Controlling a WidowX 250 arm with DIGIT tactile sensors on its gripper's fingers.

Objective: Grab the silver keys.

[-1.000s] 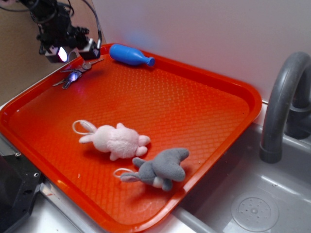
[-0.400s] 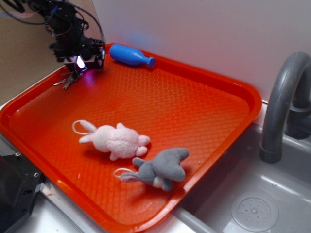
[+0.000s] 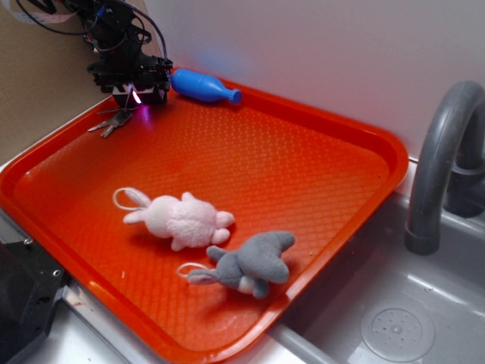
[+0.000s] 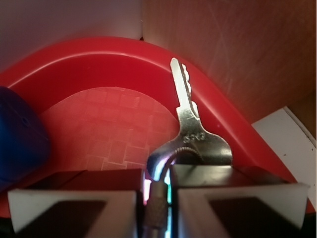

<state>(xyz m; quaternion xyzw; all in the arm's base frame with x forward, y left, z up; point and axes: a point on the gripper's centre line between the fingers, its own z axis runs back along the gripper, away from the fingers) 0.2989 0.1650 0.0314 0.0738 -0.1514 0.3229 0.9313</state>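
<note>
The silver keys (image 3: 113,121) lie in the far left corner of the orange tray (image 3: 303,174). My gripper (image 3: 141,96) is down on the tray at their right end, next to the blue bottle (image 3: 203,86). In the wrist view, one flat key (image 4: 190,124) points away over the tray rim (image 4: 99,54). The wire ring's threaded clasp sits pinched between my fingertips, and my gripper (image 4: 157,198) is shut on it. The other keys are hidden from the wrist view.
A pink plush toy (image 3: 182,220) and a grey plush toy (image 3: 250,264) lie near the tray's front. The blue bottle (image 4: 20,134) is close on the right of the jaws. A grey faucet (image 3: 443,159) and sink (image 3: 394,326) are at the right.
My gripper has moved right and down onto the ring end of the keys, covering that end. The key bunch has shifted slightly on the tray.
</note>
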